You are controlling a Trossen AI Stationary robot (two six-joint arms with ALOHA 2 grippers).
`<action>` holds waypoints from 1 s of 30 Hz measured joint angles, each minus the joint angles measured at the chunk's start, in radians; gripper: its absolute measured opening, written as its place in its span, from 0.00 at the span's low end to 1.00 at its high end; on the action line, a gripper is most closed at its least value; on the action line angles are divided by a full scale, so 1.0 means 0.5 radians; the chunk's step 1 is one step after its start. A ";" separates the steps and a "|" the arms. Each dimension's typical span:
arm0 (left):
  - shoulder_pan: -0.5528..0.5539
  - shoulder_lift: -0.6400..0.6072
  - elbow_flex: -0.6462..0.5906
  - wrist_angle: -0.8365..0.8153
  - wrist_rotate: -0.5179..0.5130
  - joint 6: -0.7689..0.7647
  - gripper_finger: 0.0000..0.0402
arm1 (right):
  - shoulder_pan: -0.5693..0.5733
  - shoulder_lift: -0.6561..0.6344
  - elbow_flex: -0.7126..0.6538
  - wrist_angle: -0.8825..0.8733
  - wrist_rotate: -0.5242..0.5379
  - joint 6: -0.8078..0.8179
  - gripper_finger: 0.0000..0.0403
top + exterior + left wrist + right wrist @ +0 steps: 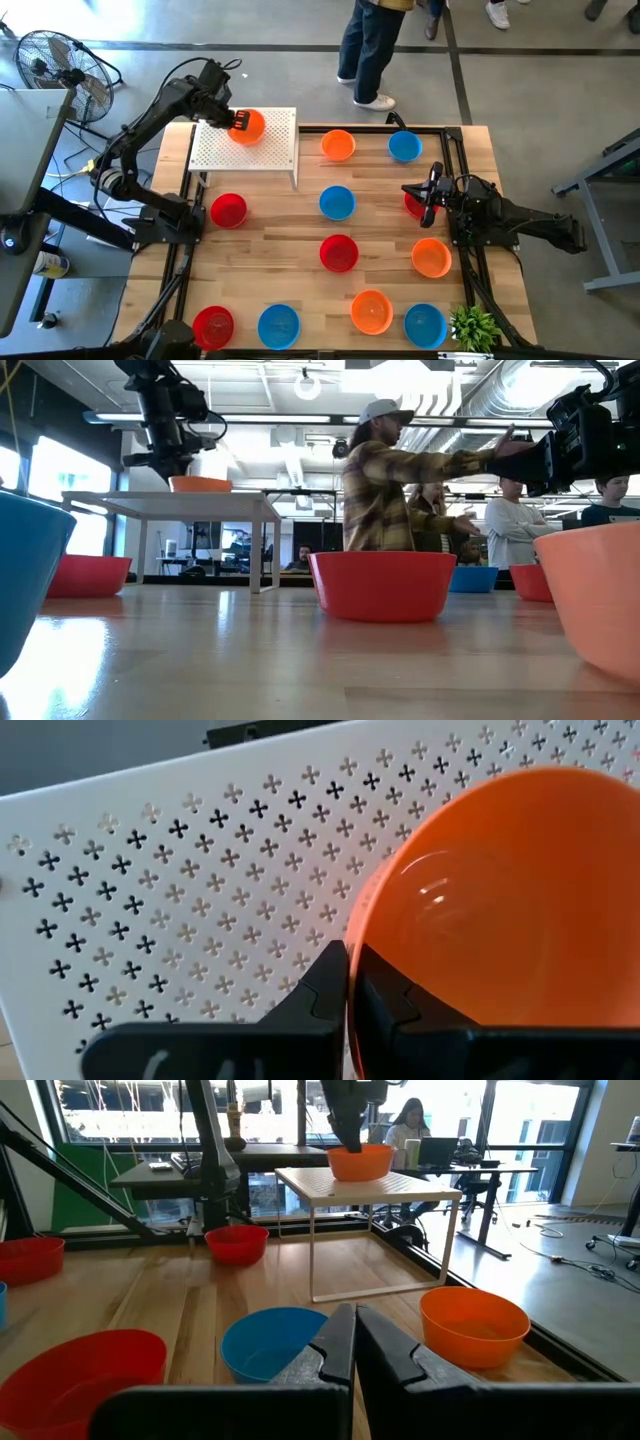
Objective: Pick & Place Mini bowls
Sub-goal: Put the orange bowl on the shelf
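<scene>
My left gripper (238, 122) is at the white perforated board (255, 150) at the table's far left, shut on an orange mini bowl (250, 127) that sits on the board's top. The low view shows that bowl (200, 484) resting on the raised board. My right gripper (428, 196) hovers shut at the table's right, above a red bowl (412, 206) it partly hides, touching nothing. Its shut fingers (340, 1345) point toward a blue bowl (268, 1342) and an orange bowl (476, 1320). My left gripper pinches the orange bowl's rim (352, 955) on the side facing the table's left, one finger (392, 992) inside the bowl and one finger (322, 982) outside. The fingers come from above, slanting down. The bowl stands upright with its base on the board.
Other mini bowls stand spread over the wooden table: orange (339, 145), blue (404, 146), red (229, 210), blue (337, 203), red (338, 252), orange (431, 257), and several along the near edge. A small green plant (475, 328) is at the near right corner. A person (372, 50) stands beyond the far edge.
</scene>
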 joint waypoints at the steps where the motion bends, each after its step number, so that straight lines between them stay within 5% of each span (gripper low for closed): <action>1: 0.000 0.000 0.000 0.005 -0.001 -0.005 0.00 | 0.000 0.000 0.000 0.000 0.000 0.000 0.00; 15: -0.001 0.002 -0.001 -0.018 -0.066 -0.058 0.16 | -0.001 0.000 0.000 0.000 0.000 0.000 0.00; 30: -0.001 0.002 -0.001 -0.138 -0.128 -0.059 0.18 | 0.000 0.000 0.001 0.000 0.000 0.000 0.00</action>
